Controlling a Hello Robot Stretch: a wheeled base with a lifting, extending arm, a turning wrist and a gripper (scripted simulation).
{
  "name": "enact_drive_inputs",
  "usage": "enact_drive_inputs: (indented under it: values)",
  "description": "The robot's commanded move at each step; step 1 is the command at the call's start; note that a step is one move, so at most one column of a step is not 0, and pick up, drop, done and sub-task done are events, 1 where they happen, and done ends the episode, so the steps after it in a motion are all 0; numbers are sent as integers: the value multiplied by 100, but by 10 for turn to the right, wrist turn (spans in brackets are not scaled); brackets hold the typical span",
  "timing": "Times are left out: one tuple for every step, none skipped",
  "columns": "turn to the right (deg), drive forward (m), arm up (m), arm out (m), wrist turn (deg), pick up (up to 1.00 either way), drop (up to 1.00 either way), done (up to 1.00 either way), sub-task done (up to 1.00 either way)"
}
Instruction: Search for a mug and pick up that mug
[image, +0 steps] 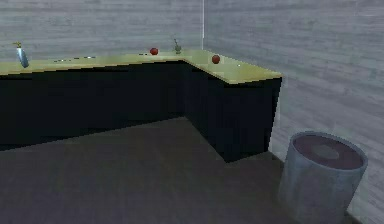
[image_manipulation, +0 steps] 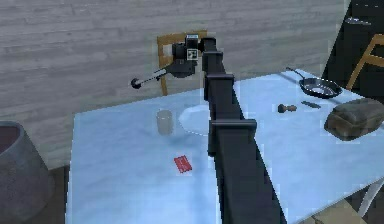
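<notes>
- A small pale cup (image_manipulation: 164, 122) stands on the light blue table (image_manipulation: 120, 185) in the arm side view. It could be the mug, but I can see no handle on it.
- The cup stands straight up. Its long way runs up and down, and its open top faces up. I cannot tell which way a handle would point.
- The cup is just left of the dark arm (image_manipulation: 232, 150). It is right beside a white plate (image_manipulation: 190, 118).
- A small red card (image_manipulation: 182, 164) lies flat on the table. It is nearer than the cup and does not touch it.
- The gripper (image_manipulation: 145, 81) is farther away than the cup, past the table's far edge. Its thin fingers point to the left.
- The gripper holds nothing. Only bare wall is behind its far end. I cannot tell how its fingers are set.
- A wooden chair (image_manipulation: 163, 50) stands behind the gripper's dark body.
- Right of the arm, a dark pan (image_manipulation: 320, 87) sits at the far side of the table. Near it are some small dark bits (image_manipulation: 288, 108) and a brown lump (image_manipulation: 352, 120) that looks like bread.
- In the forward view, a counter (image: 100, 66) with a yellow top and dark fronts bends round a corner.
- Two small red round things (image: 153, 51) lie on the counter, well apart.
- A grey bin (image: 320, 175) stands on the floor at the near right.
</notes>
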Motion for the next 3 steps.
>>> enact_drive_inputs:
  values:
    - [0, 0, 0, 0, 60, 0, 0, 0, 0]
    - [0, 0, -30, 0, 0, 0, 0, 0, 0]
    - [0, 0, 0, 0, 0, 100, 0, 0, 0]
